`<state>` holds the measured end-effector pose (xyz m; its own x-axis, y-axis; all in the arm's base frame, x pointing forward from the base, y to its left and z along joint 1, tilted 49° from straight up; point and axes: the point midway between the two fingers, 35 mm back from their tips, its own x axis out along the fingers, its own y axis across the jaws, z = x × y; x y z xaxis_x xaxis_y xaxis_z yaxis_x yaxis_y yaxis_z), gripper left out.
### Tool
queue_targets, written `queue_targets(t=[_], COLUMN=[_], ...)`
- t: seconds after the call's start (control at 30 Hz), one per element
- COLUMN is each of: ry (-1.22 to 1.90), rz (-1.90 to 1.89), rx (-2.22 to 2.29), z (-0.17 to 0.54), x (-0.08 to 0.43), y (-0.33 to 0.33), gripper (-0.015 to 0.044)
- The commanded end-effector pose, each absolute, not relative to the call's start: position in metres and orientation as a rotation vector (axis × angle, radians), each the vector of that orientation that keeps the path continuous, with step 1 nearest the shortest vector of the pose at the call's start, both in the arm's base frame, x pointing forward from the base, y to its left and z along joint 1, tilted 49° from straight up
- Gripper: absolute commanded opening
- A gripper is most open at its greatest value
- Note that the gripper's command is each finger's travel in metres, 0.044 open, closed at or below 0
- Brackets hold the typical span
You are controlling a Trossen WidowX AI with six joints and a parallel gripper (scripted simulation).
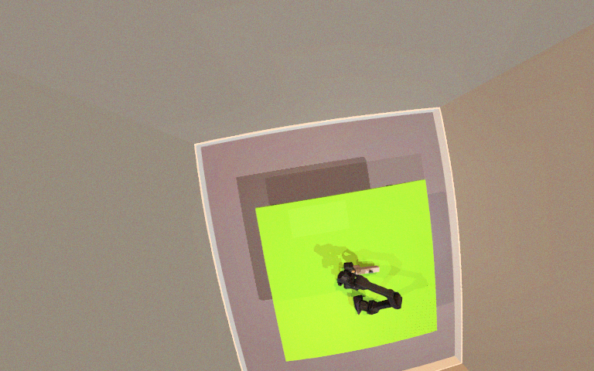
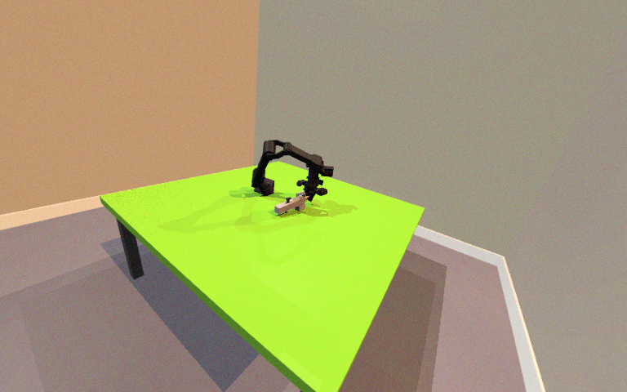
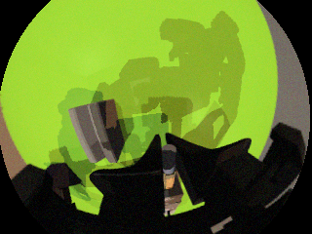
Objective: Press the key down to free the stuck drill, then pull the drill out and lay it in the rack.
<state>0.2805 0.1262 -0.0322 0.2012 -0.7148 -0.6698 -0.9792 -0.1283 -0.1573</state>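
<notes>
Tool: closed on the drill, pinched near the grey end.
Drill: small grey rod with an orange band, seen between the fingers in the wrist view; whether it is fully out cannot be told.
Dark knob: on the block's left part, probably the key.
Feel: likely light, stiff and a bit slippery, because it is round.
Best hold: around the thick grey part, squeezed firmly and pulled straight, since a tilt could jam it.
Rack: not surely made out.
</notes>
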Motion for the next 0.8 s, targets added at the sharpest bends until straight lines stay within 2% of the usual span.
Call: queue_targets(t=[0.0,0.1,0.67,0.77], ry=[1.575,1.575,1.576,1.576], rz=[0.597,0.597,0.597,0.597], rx=[-1.902,-1.902,-1.903,-1.903], z=[-0.0381,-0.0412,-0.0344,-0.0339], x=[0.2812,0.2812,0.2813,0.2816], y=[0.1319,0.1354,0.1276,0.1269], gripper=[0.0,0.0,0.044,0.044])
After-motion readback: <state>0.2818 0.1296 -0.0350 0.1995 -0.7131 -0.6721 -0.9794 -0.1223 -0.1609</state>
